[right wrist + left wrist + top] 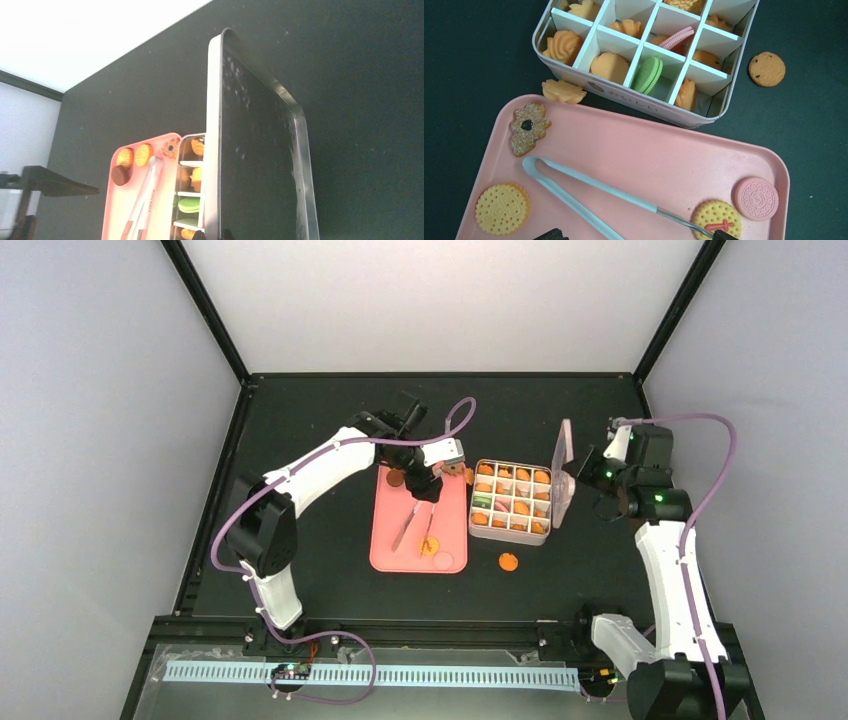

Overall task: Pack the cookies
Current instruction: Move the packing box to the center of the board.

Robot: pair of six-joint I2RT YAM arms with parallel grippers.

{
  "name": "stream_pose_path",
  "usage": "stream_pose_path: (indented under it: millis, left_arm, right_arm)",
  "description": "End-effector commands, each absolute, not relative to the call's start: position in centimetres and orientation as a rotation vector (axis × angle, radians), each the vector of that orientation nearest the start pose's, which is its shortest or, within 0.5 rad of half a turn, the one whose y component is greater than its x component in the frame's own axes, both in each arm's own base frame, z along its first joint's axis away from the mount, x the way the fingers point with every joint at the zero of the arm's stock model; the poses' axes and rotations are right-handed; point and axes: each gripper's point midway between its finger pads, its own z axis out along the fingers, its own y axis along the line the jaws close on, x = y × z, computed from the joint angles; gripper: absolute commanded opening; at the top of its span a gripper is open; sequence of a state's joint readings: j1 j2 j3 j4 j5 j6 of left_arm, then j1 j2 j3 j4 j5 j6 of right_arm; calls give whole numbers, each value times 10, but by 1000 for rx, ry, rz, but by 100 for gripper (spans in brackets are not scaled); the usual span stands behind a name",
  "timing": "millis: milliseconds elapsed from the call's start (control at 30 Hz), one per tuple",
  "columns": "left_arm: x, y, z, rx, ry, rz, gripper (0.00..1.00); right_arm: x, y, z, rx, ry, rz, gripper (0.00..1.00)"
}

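Many cookies (610, 66) in divided box (649, 107), left claw (427, 489) spread above pink tray (649, 160), right claw (578, 472) pinching upright lid (260, 150).

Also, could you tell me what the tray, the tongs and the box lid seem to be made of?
The tray looks like matte pink plastic, with a soft moulded rim. The tongs seem metal, bare and silvery at one end, the arms coated pale blue. The lid is probably thin tin: its glossy inside seems to mirror the dark table, and the edge is rolled.

Pink tray (649, 150), pale-blue tongs (594, 183) lying on it, upright lid (260, 150), black table (474, 50)
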State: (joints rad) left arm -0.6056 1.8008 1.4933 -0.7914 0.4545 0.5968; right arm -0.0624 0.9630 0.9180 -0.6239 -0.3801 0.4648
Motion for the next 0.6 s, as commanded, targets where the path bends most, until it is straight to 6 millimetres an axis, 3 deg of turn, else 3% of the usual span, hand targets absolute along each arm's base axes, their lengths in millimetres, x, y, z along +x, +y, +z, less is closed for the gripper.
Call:
stream_pose_path:
  millis: [0,100,233,433,567]
  left_arm:
    - [315,-315,169,1569,2024,-633,78]
    - [316,-317,170,1558,2029,-643,78]
    - [317,-319,170,1545,2041,-659,78]
    - [318,-320,170,1542,2043,-661,78]
    - [319,-319,166,1542,2053,-652,78]
  right_arm:
    - [301,44,287,303,2160,588,1]
    - [296,38,314,296,2097,543,1]
    - [294,48,329,284,2053,635,1]
    - [298,93,340,192,1938,1039,1]
    - [300,110,343,165,1858,1251,1]
